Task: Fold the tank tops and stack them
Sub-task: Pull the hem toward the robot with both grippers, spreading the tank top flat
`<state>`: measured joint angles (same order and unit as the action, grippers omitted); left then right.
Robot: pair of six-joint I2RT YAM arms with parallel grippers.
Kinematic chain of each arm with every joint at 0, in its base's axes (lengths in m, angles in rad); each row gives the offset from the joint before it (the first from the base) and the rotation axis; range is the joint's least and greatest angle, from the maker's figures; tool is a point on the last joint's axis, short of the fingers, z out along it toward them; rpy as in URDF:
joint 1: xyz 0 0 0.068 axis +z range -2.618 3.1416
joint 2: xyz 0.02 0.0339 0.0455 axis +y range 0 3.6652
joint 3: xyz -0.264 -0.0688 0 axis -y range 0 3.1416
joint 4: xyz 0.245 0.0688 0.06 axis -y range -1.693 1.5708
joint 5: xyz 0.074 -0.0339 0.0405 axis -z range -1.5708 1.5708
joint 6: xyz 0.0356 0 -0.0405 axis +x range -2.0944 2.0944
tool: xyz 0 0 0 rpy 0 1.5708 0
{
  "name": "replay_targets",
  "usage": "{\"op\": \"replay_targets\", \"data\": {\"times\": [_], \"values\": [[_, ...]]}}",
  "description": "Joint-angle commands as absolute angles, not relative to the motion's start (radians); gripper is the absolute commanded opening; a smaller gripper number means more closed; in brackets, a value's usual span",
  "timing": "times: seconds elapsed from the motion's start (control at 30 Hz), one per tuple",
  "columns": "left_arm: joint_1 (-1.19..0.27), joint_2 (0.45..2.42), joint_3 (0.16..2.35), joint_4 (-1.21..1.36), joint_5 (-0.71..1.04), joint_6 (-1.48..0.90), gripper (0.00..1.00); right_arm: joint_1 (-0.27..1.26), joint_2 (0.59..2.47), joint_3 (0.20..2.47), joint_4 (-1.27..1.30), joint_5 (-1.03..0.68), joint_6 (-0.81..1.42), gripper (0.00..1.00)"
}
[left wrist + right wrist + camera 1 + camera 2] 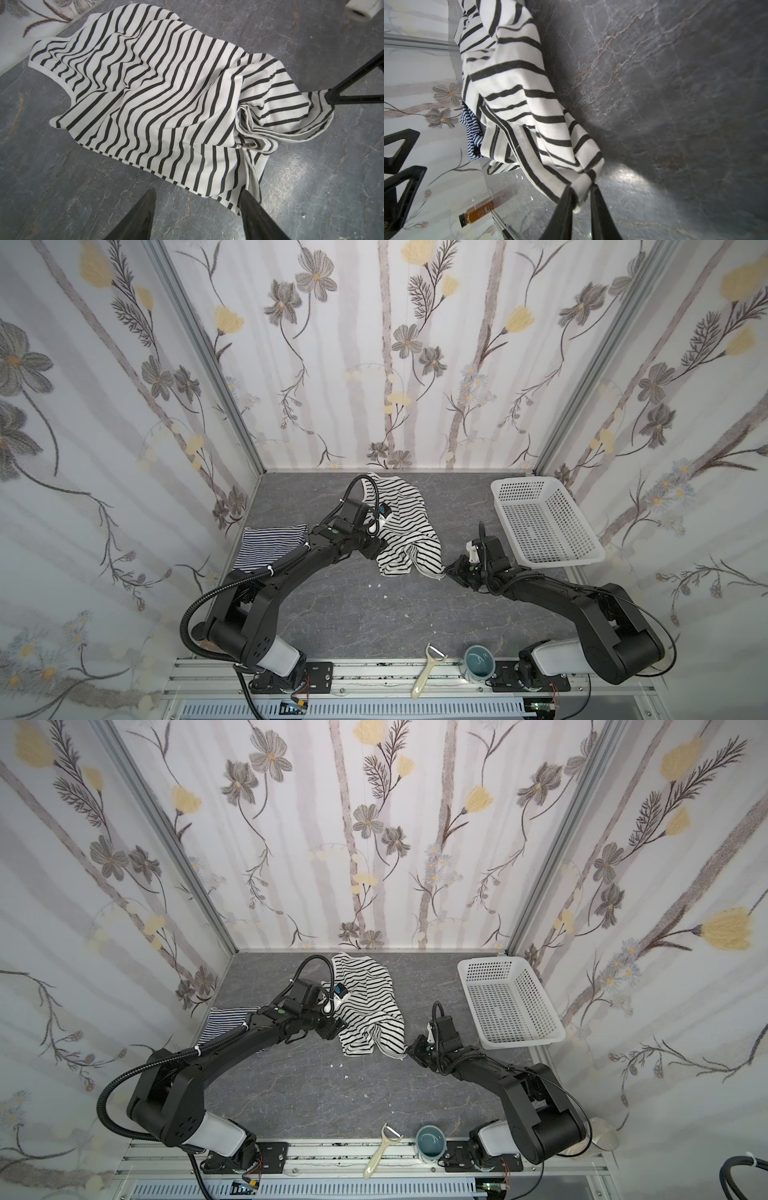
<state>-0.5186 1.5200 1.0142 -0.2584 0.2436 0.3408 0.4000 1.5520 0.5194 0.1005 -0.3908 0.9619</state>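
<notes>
The white tank top with wide black stripes (401, 522) (368, 1002) lies crumpled at the back middle of the dark table. My right gripper (451, 570) (581, 187) is shut on its near right corner, and white cloth is pinched between the fingers. My left gripper (197, 199) (376, 551) hangs open just over the near hem of this top (166, 93), with bare table between the fingers. The folded navy-and-white fine-striped tank top (270, 545) (224, 1021) lies flat at the left, partly under the left arm. A bit of it shows behind the striped top (471, 128).
A white perforated basket (544, 522) stands at the back right, close to my right arm. A peeler (428, 672) and a teal cup (478, 662) sit at the front rail. A brown bottle (477, 212) lies near the wall. Flowered walls enclose three sides.
</notes>
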Motion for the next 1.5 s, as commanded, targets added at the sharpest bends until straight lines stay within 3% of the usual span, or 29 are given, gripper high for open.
{"op": "replay_targets", "data": {"times": [0.0, 0.23, 0.6, 0.63, 0.67, 0.73, 0.77, 0.8, 1.03, 1.33, 1.4, 1.47], "values": [[-0.554, 1.506, 0.992, -0.265, 0.246, 0.378, 0.67, 0.4, 1.528, 0.524, 0.151, -0.395, 0.985, 0.05], [-0.629, 1.531, 0.944, -0.27, 0.22, 0.406, 0.67, 0.389, 1.441, 0.634, -0.083, -0.288, 0.862, 0.0], [-0.654, 1.686, 0.995, -0.258, 0.161, 0.408, 0.65, 0.379, 1.401, 0.646, -0.112, -0.297, 0.842, 0.0], [-0.654, 1.692, 0.994, -0.258, 0.158, 0.415, 0.61, 0.375, 1.397, 0.646, -0.115, -0.295, 0.842, 0.0], [-0.654, 1.692, 0.991, -0.262, 0.152, 0.422, 0.5, 0.371, 1.392, 0.647, -0.119, -0.294, 0.839, 0.0], [-0.637, 1.677, 0.994, -0.288, 0.153, 0.436, 0.16, 0.352, 1.382, 0.653, -0.133, -0.293, 0.827, 0.0], [-0.614, 1.663, 1.0, -0.308, 0.168, 0.442, 0.04, 0.341, 1.376, 0.659, -0.146, -0.292, 0.816, 0.0], [-0.585, 1.646, 1.007, -0.323, 0.188, 0.445, 0.0, 0.331, 1.37, 0.665, -0.157, -0.291, 0.805, 0.0], [-0.364, 1.47, 1.043, -0.435, 0.238, 0.493, 0.0, 0.291, 1.357, 0.745, -0.297, -0.262, 0.691, 0.0], [-0.293, 1.279, 0.917, -0.592, 0.254, 0.644, 0.0, 0.297, 1.357, 0.761, -0.375, -0.317, 0.59, 0.01], [-0.286, 1.262, 0.892, -0.647, 0.292, 0.673, 0.0, 0.302, 1.353, 0.72, -0.381, -0.328, 0.583, 0.08], [-0.28, 1.223, 0.871, -0.714, 0.342, 0.706, 0.03, 0.303, 1.345, 0.695, -0.398, -0.314, 0.587, 0.3]]}}
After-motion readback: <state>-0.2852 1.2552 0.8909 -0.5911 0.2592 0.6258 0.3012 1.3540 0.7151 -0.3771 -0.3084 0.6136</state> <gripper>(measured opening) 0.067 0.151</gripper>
